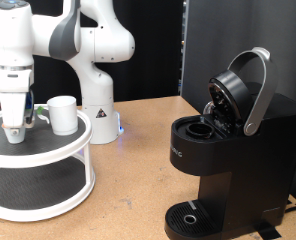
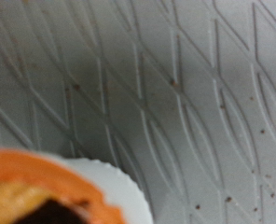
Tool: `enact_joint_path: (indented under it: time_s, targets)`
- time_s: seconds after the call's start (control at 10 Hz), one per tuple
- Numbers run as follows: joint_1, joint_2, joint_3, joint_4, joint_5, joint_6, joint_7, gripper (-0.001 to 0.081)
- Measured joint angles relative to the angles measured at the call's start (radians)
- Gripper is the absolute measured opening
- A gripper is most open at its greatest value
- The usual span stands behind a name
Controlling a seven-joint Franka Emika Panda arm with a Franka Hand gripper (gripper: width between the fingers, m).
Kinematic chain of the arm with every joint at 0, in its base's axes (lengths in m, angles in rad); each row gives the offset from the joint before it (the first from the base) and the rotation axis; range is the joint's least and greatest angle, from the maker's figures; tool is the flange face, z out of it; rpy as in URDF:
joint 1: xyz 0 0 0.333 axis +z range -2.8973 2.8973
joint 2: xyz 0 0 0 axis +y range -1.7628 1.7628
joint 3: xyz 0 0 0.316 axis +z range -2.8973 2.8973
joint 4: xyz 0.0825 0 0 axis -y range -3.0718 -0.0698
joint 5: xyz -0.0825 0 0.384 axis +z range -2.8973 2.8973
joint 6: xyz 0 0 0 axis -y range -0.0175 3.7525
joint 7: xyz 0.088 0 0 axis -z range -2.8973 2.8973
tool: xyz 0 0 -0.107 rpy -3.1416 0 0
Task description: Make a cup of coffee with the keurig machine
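Note:
The keurig machine (image 1: 233,150) stands at the exterior view's right, black and boxy, with its silver-handled lid (image 1: 250,90) raised and the pod chamber (image 1: 200,128) open. The white cup (image 1: 61,113) stands on the top shelf of a round white two-tier stand (image 1: 48,150) at the left. My gripper (image 1: 15,130) points down onto that shelf, just left of the cup. The wrist view shows the shelf's grey patterned mat (image 2: 175,103) close up, and a small white-rimmed round thing with an orange-brown top (image 2: 54,191), seemingly a pod. No fingers show there.
The robot's white base (image 1: 100,115) stands behind the stand on the wooden table (image 1: 128,190). The machine's round drip tray (image 1: 191,217) is at its foot, with nothing on it. A dark panel rises behind the machine.

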Motion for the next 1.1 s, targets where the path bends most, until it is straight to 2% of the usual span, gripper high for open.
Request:
enact_joint_path:
  time_s: [0.2, 0.6, 0.9, 1.1]
  targets:
    - [0.002, -0.002, 0.0, 0.005, 0.012, -0.019, -0.002, 0.0391]
    - [0.028, -0.081, 0.013, 0.051, 0.103, -0.205, -0.042, 0.0363]
    - [0.039, -0.156, 0.053, 0.093, 0.137, -0.338, -0.04, 0.0341]
    - [0.041, -0.186, 0.082, 0.118, 0.144, -0.394, -0.036, 0.0332]
